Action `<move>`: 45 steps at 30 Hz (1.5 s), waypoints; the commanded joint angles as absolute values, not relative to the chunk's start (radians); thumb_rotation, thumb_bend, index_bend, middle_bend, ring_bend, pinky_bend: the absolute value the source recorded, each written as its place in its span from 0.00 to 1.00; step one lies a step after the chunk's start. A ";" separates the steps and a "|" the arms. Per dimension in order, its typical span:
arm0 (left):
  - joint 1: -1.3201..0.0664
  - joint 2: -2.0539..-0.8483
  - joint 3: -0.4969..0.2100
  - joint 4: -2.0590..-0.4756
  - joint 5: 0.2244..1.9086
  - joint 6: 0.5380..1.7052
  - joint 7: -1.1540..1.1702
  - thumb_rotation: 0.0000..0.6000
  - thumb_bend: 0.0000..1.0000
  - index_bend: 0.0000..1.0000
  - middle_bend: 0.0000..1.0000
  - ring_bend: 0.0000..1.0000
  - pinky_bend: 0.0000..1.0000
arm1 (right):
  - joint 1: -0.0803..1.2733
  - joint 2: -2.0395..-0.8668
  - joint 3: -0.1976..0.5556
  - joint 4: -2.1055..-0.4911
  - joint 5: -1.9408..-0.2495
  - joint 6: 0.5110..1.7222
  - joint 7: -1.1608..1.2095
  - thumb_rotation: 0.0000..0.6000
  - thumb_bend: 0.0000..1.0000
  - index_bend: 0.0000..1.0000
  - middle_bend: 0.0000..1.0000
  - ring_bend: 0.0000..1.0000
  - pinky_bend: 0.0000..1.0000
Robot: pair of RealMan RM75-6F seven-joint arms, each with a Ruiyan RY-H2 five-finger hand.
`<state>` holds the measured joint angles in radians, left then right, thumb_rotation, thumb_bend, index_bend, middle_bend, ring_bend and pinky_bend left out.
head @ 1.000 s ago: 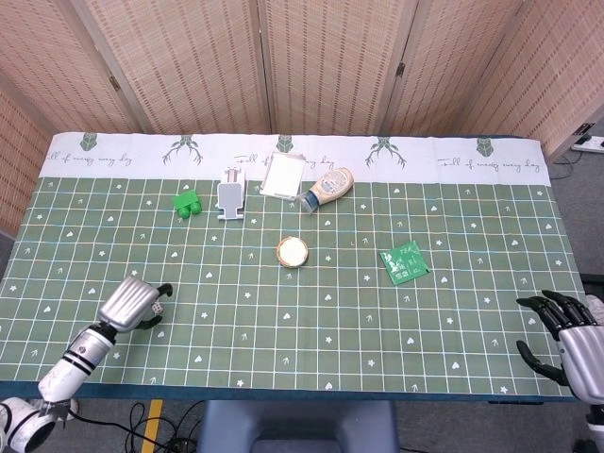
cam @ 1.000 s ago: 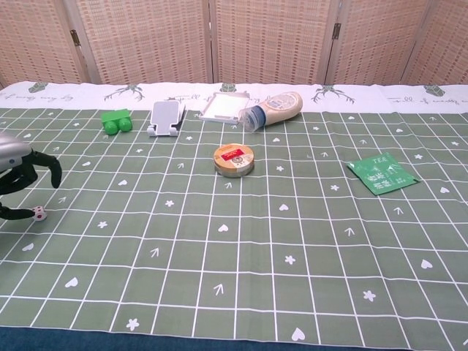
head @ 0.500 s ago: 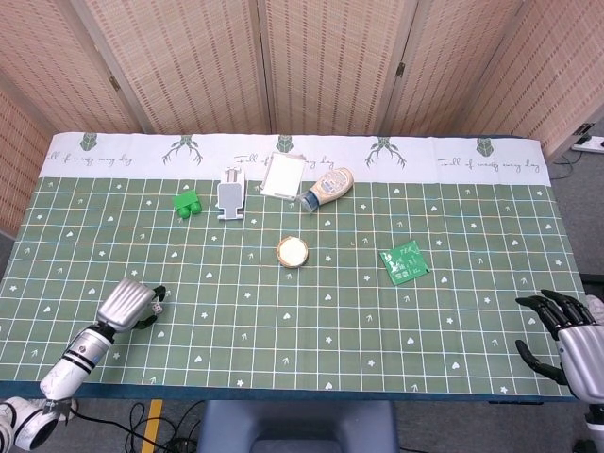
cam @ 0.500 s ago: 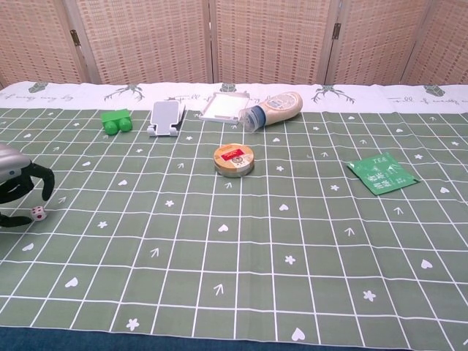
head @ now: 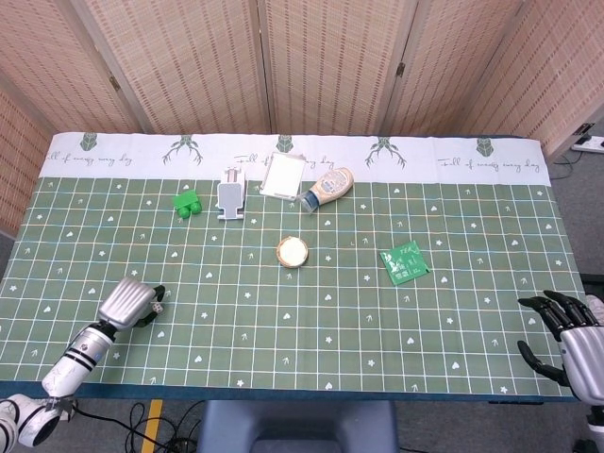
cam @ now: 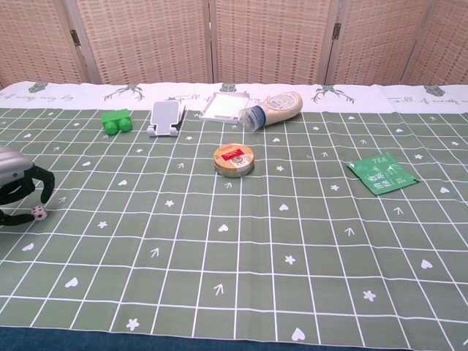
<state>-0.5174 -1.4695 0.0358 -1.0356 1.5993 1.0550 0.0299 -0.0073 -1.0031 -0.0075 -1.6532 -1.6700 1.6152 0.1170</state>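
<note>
Left hand: my left hand (head: 129, 302) sits low over the near-left part of the counter (head: 472, 311), fingers (cam: 45, 184) curled down around a small white die (cam: 36, 213).
Die: it lies on the green cloth inside the arch of those fingers; the chest view shows it resting on the cloth, so I am caging it rather than lifting it (whether a fingertip touches it, I cannot tell).
Right hand: my right hand (head: 571, 338) hangs at the near-right edge of the counter, fingers spread and holding nothing.
Round tin: a round tin (head: 293, 252) lies near the middle of the counter, well apart from both hands.
Tea packet: a green tea packet (head: 404, 263) lies flat to the right of the tin.
Far row: a green toy (head: 188, 203), a white phone stand (head: 230, 194), a white tray (head: 282, 176) and a squeeze bottle (head: 327, 188) lying on its side, all close to the white border of the cloth.
</note>
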 commanded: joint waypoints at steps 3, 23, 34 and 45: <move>-0.522 -1.475 0.037 -1.032 1.595 1.053 0.036 1.00 0.32 0.51 0.87 0.75 0.79 | -0.008 -1.003 -0.008 -1.653 -1.668 1.615 0.118 1.00 0.25 0.28 0.30 0.19 0.21; -0.533 -1.490 0.042 -1.016 1.569 1.031 0.040 1.00 0.32 0.55 0.88 0.76 0.79 | -0.012 -1.005 -0.007 -1.650 -1.665 1.616 0.120 1.00 0.25 0.28 0.30 0.19 0.21; -0.533 -1.492 0.040 -1.030 1.557 1.034 0.003 1.00 0.41 0.62 0.89 0.77 0.80 | -0.013 -1.006 -0.006 -1.645 -1.663 1.616 0.125 1.00 0.25 0.28 0.30 0.19 0.21; -0.517 -1.413 0.015 -1.149 1.532 1.078 -0.072 1.00 0.43 0.62 0.89 0.77 0.80 | -0.012 -1.009 -0.002 -1.636 -1.662 1.617 0.137 1.00 0.25 0.28 0.30 0.19 0.21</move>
<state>-0.5191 -1.4256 0.0197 -1.1343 1.5372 1.0731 -0.0668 -0.0117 -1.0086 -0.0026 -1.6360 -1.6618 1.6173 0.1364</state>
